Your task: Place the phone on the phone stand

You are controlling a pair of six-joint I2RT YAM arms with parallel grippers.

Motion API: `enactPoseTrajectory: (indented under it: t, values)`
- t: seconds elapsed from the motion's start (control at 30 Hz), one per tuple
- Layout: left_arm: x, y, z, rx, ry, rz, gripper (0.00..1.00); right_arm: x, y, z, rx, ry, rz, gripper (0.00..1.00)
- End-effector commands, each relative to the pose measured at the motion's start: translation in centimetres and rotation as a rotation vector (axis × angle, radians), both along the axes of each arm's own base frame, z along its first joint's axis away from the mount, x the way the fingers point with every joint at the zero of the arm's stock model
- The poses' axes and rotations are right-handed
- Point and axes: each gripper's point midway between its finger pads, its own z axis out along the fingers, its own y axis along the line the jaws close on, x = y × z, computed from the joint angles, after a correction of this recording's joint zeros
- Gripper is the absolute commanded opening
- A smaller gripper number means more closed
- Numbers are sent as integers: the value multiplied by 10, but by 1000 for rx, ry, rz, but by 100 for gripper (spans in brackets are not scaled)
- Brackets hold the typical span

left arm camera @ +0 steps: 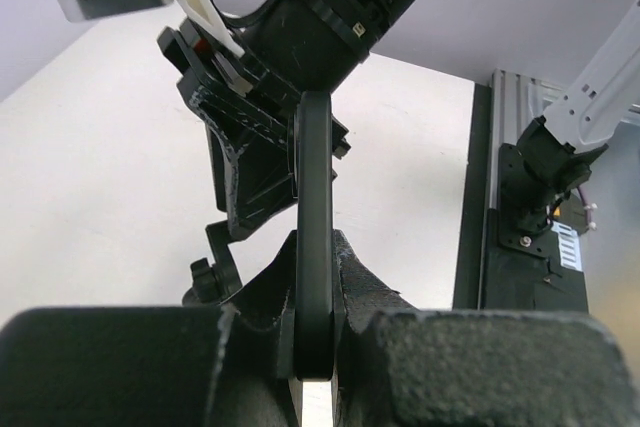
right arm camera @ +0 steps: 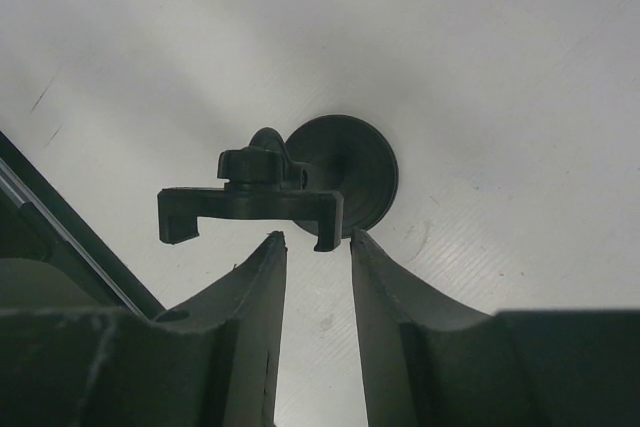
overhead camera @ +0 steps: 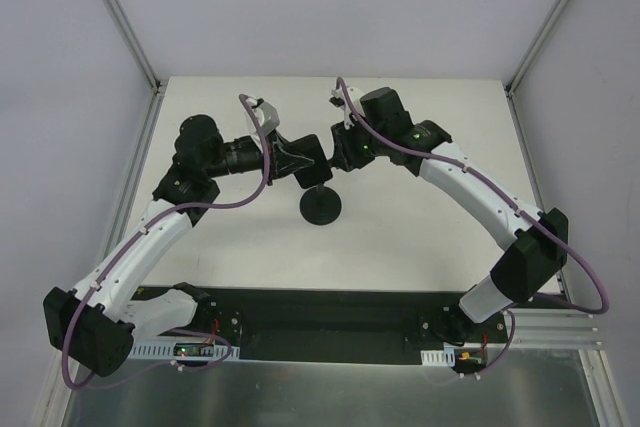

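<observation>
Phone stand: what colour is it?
The phone stand is black all over. The right wrist view shows it best.

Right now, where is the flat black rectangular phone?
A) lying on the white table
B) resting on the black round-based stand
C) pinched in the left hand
C: the flat black rectangular phone stands edge-on between the fingers of the left hand; the black round-based stand holds nothing.
</observation>
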Motion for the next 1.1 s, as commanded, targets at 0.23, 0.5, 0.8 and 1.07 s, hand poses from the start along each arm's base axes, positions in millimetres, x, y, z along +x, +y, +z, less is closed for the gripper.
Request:
enactPoseTrajectory:
  t: [0.23, 0.5, 0.8, 1.07]
  values:
    - [5, 7, 36, -69, -140, 51, 0, 4, 5, -2, -15, -10, 35, 31]
    - [9, 2, 28, -75, -105, 33, 0, 6, 6, -8, -28, 1, 43, 28]
    - [11, -1, 23, -74, -86, 18, 0, 5, 8, -9, -20, 5, 52, 19]
    - [-1, -26, 10, -56, -130, -134, 0, 5, 12, -5, 10, -28, 88, 1]
